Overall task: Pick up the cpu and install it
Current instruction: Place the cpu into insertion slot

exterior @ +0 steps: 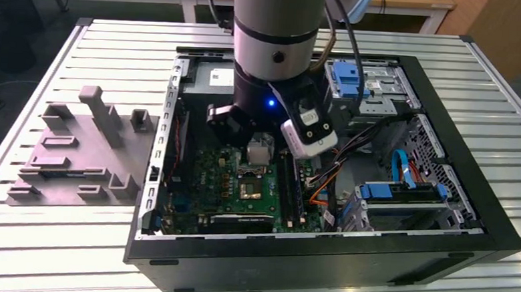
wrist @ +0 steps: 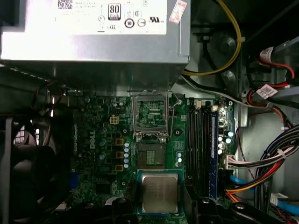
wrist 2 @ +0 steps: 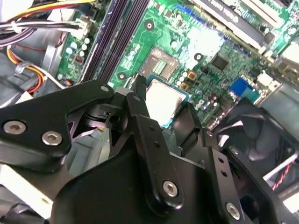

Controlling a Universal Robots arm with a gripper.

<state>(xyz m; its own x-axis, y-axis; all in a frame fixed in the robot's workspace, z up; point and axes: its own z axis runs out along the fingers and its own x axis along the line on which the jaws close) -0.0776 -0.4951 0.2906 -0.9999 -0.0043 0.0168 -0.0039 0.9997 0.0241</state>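
Holding the cpu [wrist: 160, 192] near the socket [wrist: 150, 155]

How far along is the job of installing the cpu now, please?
Done: the cpu is picked up; the hand is shut on it inside the case, over the green board. In hand: it hangs near the socket, not in it. Left: the socket looks empty, with its metal frame lifted, so the cpu is not yet seated.

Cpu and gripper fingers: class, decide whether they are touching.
Touching. In the second wrist view, the cpu sits pinched between the fingers, its edges meeting both.
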